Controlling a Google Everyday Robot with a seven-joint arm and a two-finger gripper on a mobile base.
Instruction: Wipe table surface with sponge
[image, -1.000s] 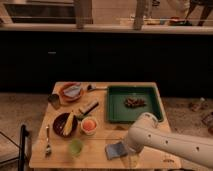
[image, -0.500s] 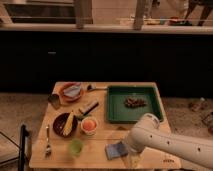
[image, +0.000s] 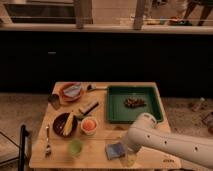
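The light wooden rectangular table surface (image: 102, 159) carries a green rectangular plastic tray (image: 156, 113) at its far right. In front of the tray, towards the near edge of the table, lies the small flat blue-grey rectangular sponge (image: 114, 150), flat on the wood. The white robot arm (image: 165, 144) reaches in from the right, crossing in front of the tray. Its gripper (image: 125, 151) sits low at the sponge's right edge with the jaws spread wide; whether they touch the sponge cannot be told. Left of the tray a dark rectangular block with a pale edge (image: 88, 106) lies at a slant. Further left is an orange round plate (image: 63, 93) bearing a grey-blue cloth (image: 73, 90). In front of the tray and to its left stand a small orange-and-white cup (image: 89, 125), a dark round bowl (image: 64, 124) and a pale green cup (image: 75, 147).
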